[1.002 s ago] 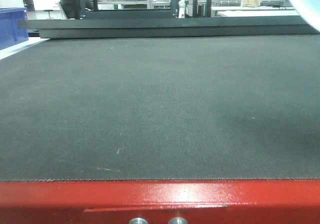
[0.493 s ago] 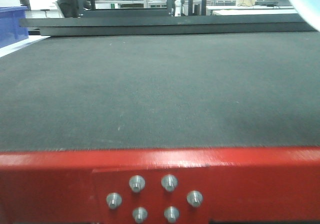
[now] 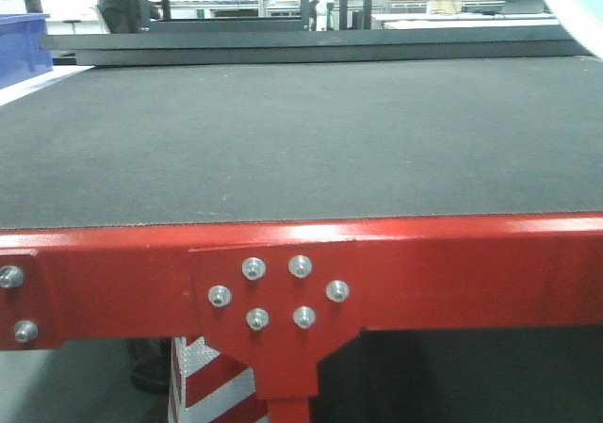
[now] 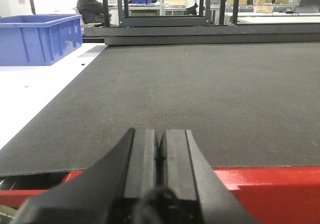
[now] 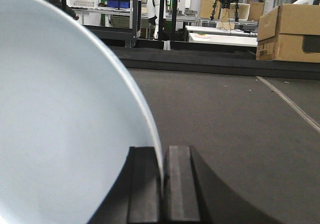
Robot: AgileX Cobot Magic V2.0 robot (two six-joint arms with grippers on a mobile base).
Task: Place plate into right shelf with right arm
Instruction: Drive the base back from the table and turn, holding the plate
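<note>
Plate (image 5: 60,124): white, round and smooth. It stands up on its edge in the right claw and fills the left side of the right wrist view. The dark mat shows behind it. In the front view only a pale bit of it peeks in at the top right corner.
Right claw (image 5: 162,159): almost closed. Its two black fingers pinch the rim of the plate between them.
Left claw (image 4: 160,139): its two black fingers are pressed together with nothing between them. It sits low, just by the near red edge of the counter.
Counter (image 3: 452,263): a red metal frame with the mat on top.
Mat (image 3: 301,140): dark grey, rough and flat, covering the counter top.
Bolts (image 3: 278,291): six shiny ones in a ring on the red front.
Blue bin (image 4: 40,37): on a white top, left of the mat.
Person (image 4: 92,4): in dark clothes, sitting far behind the counter.
Cardboard box (image 5: 287,32): brown, far off on the right.
Striped post (image 3: 212,385): red and white, under the counter.
</note>
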